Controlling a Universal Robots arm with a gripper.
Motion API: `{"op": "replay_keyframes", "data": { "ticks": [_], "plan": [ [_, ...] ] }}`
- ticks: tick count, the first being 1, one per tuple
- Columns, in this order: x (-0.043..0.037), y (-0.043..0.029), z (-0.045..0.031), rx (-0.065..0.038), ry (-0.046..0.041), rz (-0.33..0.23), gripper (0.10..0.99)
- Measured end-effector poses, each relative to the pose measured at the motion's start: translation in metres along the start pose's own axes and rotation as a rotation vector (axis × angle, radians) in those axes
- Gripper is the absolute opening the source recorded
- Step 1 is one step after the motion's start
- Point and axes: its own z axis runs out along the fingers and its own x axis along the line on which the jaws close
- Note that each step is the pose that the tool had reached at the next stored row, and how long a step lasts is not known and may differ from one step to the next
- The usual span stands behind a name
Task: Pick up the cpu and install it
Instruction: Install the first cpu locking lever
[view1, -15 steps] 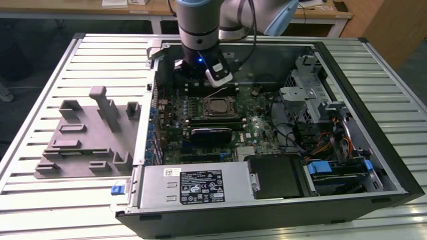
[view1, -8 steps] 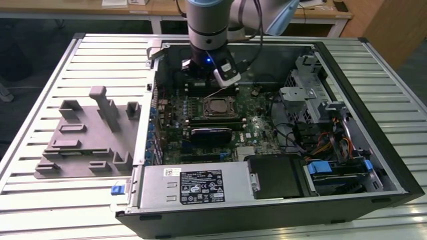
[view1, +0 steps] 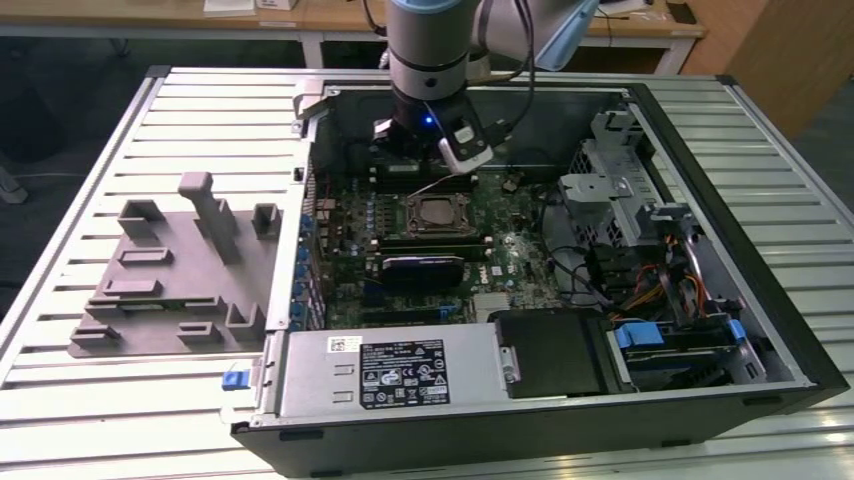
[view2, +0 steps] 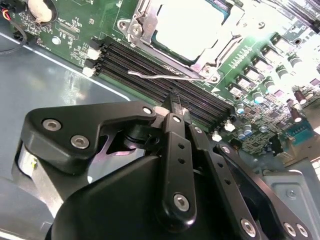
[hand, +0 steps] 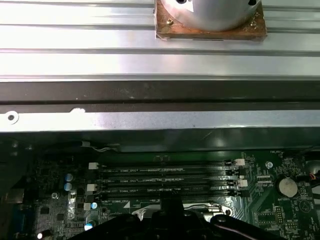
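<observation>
The cpu is a pale silvery square lying inside the socket's metal frame on the green motherboard; in the exterior view it sits mid-board. My gripper hangs just above the black memory slots beside the socket, fingers together with nothing between them. A thin wire socket lever stands free close to the fingertips, and in the exterior view it slants up from the socket toward my gripper. In the first wrist view my gripper is over the memory slots.
The open computer case lies on a slatted metal table. Grey fixture blocks stand at the exterior view's left. A power supply, drive cage and loose cables crowd the case. The case wall is close behind the slots.
</observation>
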Motion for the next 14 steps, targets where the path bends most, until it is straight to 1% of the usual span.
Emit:
{"op": "replay_keyframes", "data": {
  "ticks": [4,9,12,14],
  "plan": [
    [-0.0002,0.0000,0.0004,0.003,-0.0006,0.001,0.106],
    [-0.0002,-0.0006,0.0021,0.013,-0.0043,0.008,0.106],
    [-0.0002,-0.0008,0.0030,0.018,-0.0117,0.017,0.106],
    [-0.0001,-0.0011,0.0037,0.021,-0.0198,0.027,0.106]
  ]
}}
